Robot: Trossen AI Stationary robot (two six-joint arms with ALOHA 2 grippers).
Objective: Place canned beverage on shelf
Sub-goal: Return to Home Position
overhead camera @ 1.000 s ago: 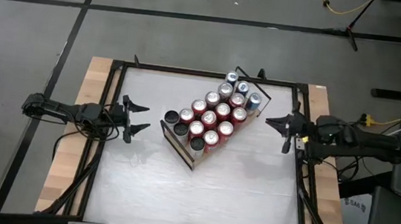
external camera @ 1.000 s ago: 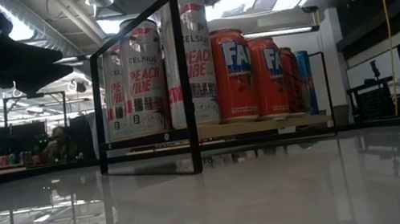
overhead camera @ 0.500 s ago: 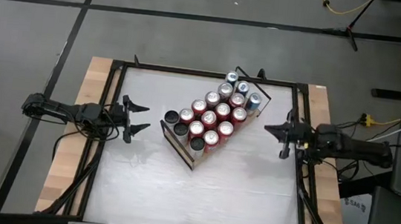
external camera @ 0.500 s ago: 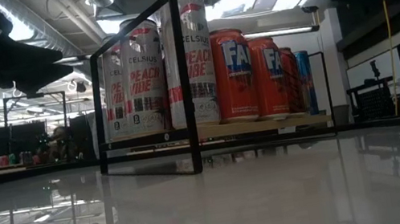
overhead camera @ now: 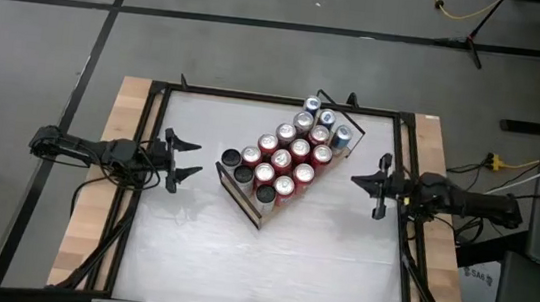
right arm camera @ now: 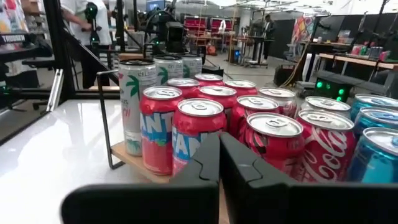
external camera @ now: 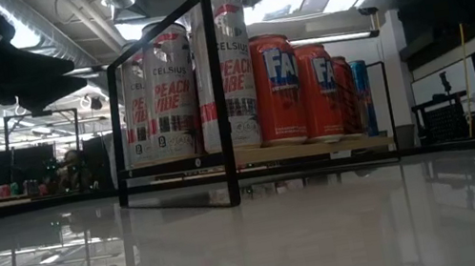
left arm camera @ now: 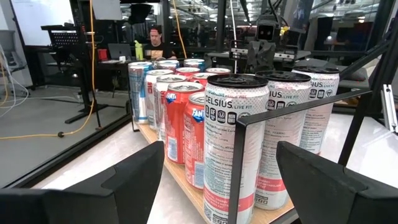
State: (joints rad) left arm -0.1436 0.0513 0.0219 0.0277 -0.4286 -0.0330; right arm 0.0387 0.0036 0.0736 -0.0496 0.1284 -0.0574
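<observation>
Both my grippers sit clear of the shelf (external camera: 317, 148), which lies diagonally mid-table (overhead camera: 268, 261), packed with cans (overhead camera: 291, 152). My right gripper (overhead camera: 355, 180) has only dipped a little at the shelf's 3 o'clock in the last second, so I judge the stocking done and only homing left. Its fingers are pressed together on nothing, while my left gripper (overhead camera: 194, 160) waits at 9 o'clock, fingers spread and empty

You have a large white tabletop (overhead camera: 269, 257) in a black metal frame, flanked by light-wood side boards (overhead camera: 86, 222), on a grey floor (overhead camera: 260, 54) crossed by black tape lines (overhead camera: 263, 23). A thin yellow cable (overhead camera: 446, 9) lies on that floor, and a person (left arm camera: 154, 46) sits at a desk beyond the table.
</observation>
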